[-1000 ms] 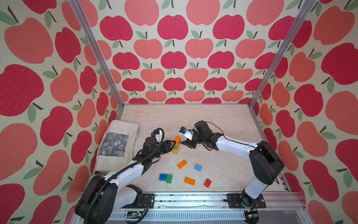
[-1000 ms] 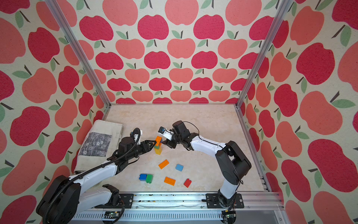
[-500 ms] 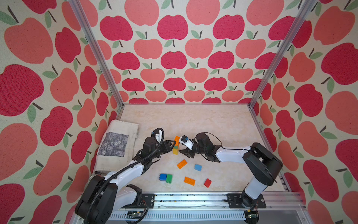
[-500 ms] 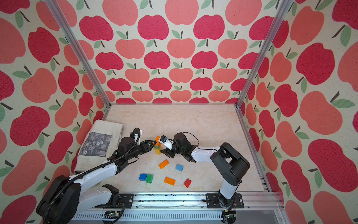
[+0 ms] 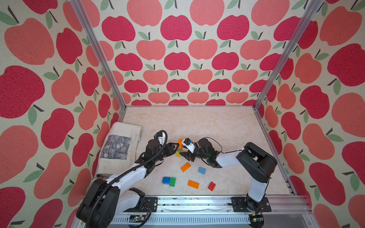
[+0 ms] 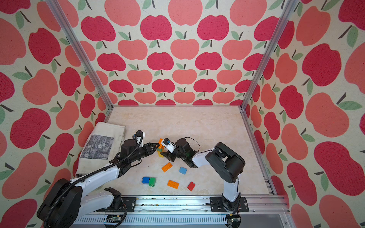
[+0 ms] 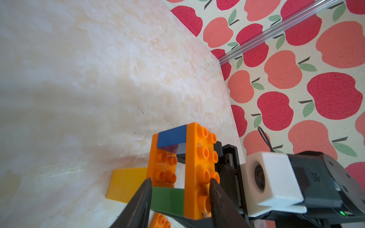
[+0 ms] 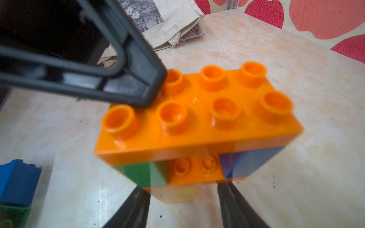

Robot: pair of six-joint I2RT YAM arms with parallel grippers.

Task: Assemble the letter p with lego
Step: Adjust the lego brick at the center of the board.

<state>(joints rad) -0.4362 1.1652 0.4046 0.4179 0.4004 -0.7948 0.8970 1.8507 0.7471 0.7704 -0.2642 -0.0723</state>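
Left gripper clamping lego stack, right gripper open, now lowered beside its base

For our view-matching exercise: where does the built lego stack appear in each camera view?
Both top views: stack at the left gripper's tip.
Left wrist: stack clamped in the left gripper.
Right wrist: stack close up, studs showing.
Shared landmark: the left gripper, on the stack in every view.
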